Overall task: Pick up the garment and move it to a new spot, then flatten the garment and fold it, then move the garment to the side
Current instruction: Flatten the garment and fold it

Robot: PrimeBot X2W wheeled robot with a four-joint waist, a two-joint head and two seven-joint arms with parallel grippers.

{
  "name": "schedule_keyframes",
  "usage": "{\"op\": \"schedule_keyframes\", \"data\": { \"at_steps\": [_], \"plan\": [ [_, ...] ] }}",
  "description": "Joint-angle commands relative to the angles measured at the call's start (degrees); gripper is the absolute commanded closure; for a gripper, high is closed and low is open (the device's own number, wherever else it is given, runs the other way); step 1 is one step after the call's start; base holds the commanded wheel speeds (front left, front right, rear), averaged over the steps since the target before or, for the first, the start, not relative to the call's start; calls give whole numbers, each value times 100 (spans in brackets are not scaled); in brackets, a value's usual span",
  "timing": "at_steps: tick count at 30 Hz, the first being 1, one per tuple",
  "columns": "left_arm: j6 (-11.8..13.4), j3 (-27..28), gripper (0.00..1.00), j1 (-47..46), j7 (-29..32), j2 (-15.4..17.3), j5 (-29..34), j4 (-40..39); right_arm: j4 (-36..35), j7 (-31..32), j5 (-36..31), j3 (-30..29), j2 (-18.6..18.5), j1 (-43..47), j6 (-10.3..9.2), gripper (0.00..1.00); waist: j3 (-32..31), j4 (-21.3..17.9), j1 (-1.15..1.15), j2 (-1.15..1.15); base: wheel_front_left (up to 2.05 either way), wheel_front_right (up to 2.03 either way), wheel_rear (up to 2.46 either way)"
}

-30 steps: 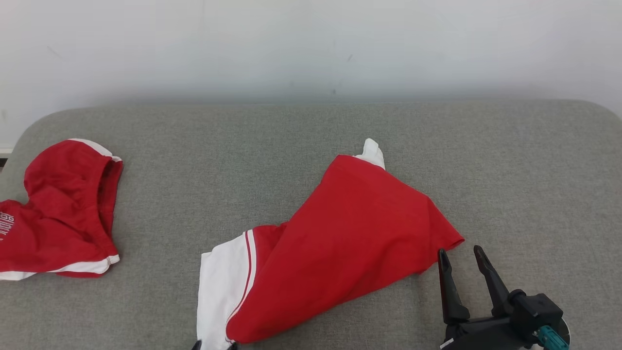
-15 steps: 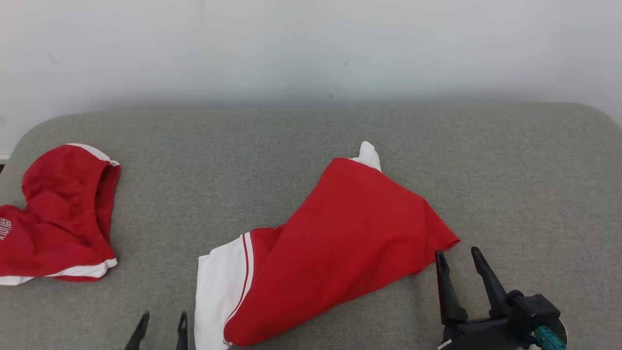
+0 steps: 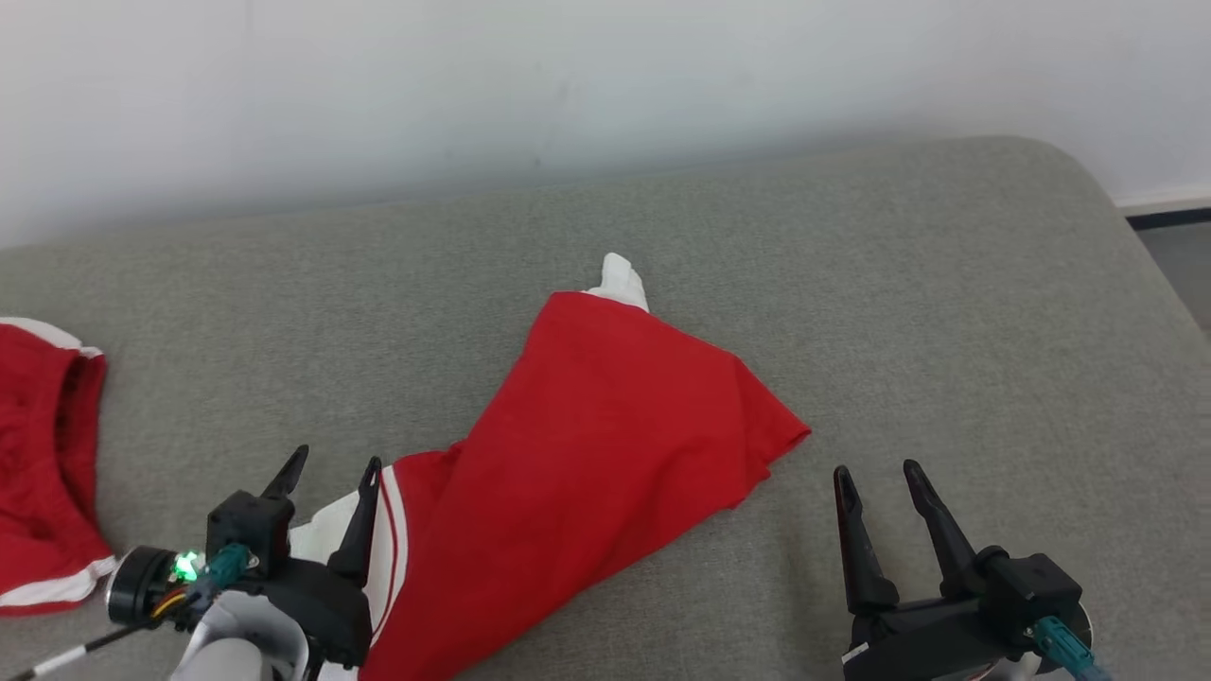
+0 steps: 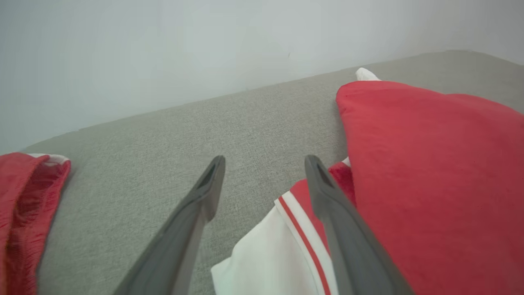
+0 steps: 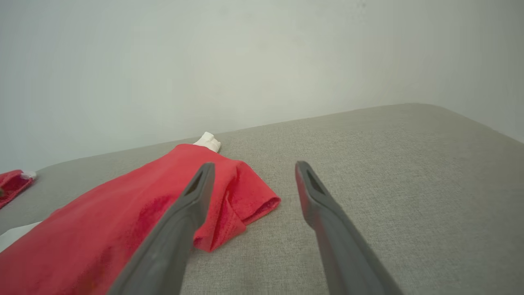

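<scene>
A red garment with white trim (image 3: 587,445) lies folded in a rough triangle on the grey cushion, its white striped end at the lower left. It also appears in the left wrist view (image 4: 430,172) and the right wrist view (image 5: 123,229). My left gripper (image 3: 333,470) is open, with its right finger over the white striped edge (image 4: 294,237) and nothing held. My right gripper (image 3: 875,475) is open just right of the garment's red corner (image 5: 254,203), apart from it.
A second red garment with white trim (image 3: 43,454) lies at the cushion's left edge, also seen from the left wrist (image 4: 24,205). The grey cushion (image 3: 946,312) spreads bare to the right and back, ending at a white wall (image 3: 605,76).
The head camera has turned right, shifting the whole picture left. My left gripper has risen into view, open, beside the garment's white end. The right gripper has moved slightly right, clear of the red corner.
</scene>
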Motion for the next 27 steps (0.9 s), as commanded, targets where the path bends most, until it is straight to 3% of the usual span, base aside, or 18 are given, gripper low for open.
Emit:
{"op": "schedule_keyframes", "data": {
  "at_steps": [1,11,12,14,20,24,27],
  "plan": [
    [-68,-62,0,-226,86,90,-24,237,-14,-1,41,4,7,-80,-13,0,283,-423,0,0,0,0,0],
    [-211,-482,0,-798,666,195,-342,1500,-13,0,100,-22,8,-145,-13,0,401,-777,0,0,0,0,0],
    [-219,-522,8,-839,714,192,-387,1581,-15,0,100,-35,7,-143,-13,0,399,-780,0,0,0,0,0],
    [-222,-603,100,-873,727,164,-499,1679,-23,0,96,-73,7,-127,-13,0,383,-757,0,0,0,0,0],
    [-205,-734,100,-962,434,200,-622,1741,-28,0,32,-135,8,-38,-13,0,229,-496,0,0,0,0,0],
    [-42,-622,100,-946,72,188,-658,1623,-15,0,5,-143,7,27,-13,0,86,-304,0,0,0,0,0],
    [228,-399,100,-710,-257,231,-741,1407,6,0,-9,-140,7,98,-13,0,-50,-113,0,0,0,0,0]
  ]
}}
